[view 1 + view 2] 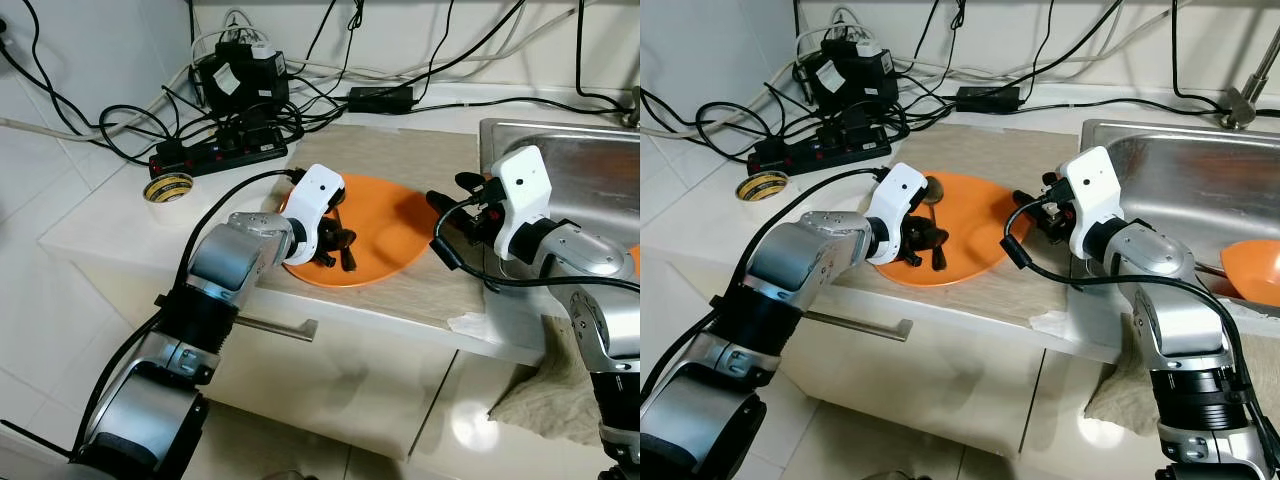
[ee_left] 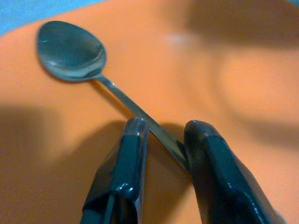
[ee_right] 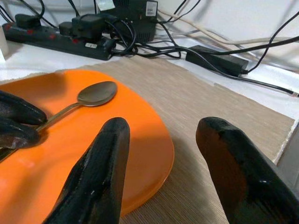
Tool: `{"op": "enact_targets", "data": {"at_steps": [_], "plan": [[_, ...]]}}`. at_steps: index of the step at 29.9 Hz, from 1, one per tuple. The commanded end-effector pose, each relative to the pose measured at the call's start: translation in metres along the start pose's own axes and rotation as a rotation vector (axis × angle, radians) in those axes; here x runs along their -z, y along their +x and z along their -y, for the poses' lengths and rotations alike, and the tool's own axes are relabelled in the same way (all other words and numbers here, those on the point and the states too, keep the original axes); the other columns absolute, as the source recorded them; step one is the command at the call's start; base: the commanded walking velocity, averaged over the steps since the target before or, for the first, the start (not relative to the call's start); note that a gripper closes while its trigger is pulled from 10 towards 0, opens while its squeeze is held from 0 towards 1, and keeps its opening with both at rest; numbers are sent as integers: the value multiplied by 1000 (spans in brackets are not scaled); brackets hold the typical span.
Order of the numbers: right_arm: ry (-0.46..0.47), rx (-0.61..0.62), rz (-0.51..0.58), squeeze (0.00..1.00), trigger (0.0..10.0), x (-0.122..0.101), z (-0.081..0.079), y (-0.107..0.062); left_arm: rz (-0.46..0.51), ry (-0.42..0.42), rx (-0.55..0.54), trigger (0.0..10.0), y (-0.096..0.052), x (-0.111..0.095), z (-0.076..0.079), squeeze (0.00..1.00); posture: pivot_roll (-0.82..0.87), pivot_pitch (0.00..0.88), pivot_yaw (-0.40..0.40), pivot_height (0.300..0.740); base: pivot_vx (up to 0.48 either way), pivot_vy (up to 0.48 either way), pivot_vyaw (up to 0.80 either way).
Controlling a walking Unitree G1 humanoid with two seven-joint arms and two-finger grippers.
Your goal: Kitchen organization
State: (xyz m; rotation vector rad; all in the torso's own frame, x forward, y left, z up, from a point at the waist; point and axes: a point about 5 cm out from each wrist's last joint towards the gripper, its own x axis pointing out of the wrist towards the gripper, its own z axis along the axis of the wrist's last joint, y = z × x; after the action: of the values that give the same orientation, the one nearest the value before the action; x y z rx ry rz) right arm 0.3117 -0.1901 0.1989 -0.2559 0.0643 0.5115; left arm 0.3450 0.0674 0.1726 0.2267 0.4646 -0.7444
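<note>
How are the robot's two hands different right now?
The left hand is over the orange plate, its fingers parted around the handle of the spoon. The right hand hangs beside the plate, over the counter mat, near the sink. The left hand's fingers are partly open around the spoon; the right hand's fingers are spread apart and hold nothing. Both have two black fingers and a white wrist casing.

White countertop (image 1: 100, 235) over cream cabinets (image 1: 330, 385), glossy tiled floor (image 1: 30, 380).
</note>
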Motion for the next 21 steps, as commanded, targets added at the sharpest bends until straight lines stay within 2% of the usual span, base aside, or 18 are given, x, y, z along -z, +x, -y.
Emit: {"op": "enact_targets", "data": {"at_steps": [1, 3, 5, 13, 16, 17, 18, 19, 21], "plan": [[5, -12, 17, 0, 10000, -4, -4, 1, 21, 35, -28, 0, -3, -3, -1, 0, -45, 0, 98, 740, 0, 0, 0], [10, -17, 16, 0, 10000, -3, -6, 2, 70, 63, -26, 0, -6, -14, 2, 0, -41, 0, 93, 740, 0, 0, 0], [14, -20, 17, 0, 10000, -3, -8, 3, 109, 51, -9, 0, -8, -20, 5, 0, -42, 0, 94, 740, 0, 0, 0], [20, -16, 19, 0, 10000, -3, -7, 3, 188, 24, 1, 0, -15, -32, 5, 0, -41, 0, 91, 740, 0, 0, 0], [23, -16, 18, 0, 10000, -2, -7, 4, 206, 75, -12, 0, -19, -40, 5, 0, -38, 0, 89, 740, 0, 0, 0], [22, -17, 18, 0, 10000, -2, -7, 4, 196, 92, -29, 7961, -18, -39, 4, 0, -36, 0, 90, 740, 0, 0, 0], [22, -17, 18, 0, 10000, -3, -7, 4, 184, 93, -16, 7961, -17, -37, 6, 0, -36, 0, 90, 740, 0, 0, 0], [22, -17, 19, 0, 10000, -3, -7, 5, 181, 83, -20, 10000, -16, -36, 6, 573, -36, 0, 90, 740, 0, 0, 0], [21, -18, 19, 0, 10000, -3, -7, 5, 180, 85, -29, 10000, -15, -35, 5, 573, -36, 0, 90, 740, 0, 0, 0]]}}
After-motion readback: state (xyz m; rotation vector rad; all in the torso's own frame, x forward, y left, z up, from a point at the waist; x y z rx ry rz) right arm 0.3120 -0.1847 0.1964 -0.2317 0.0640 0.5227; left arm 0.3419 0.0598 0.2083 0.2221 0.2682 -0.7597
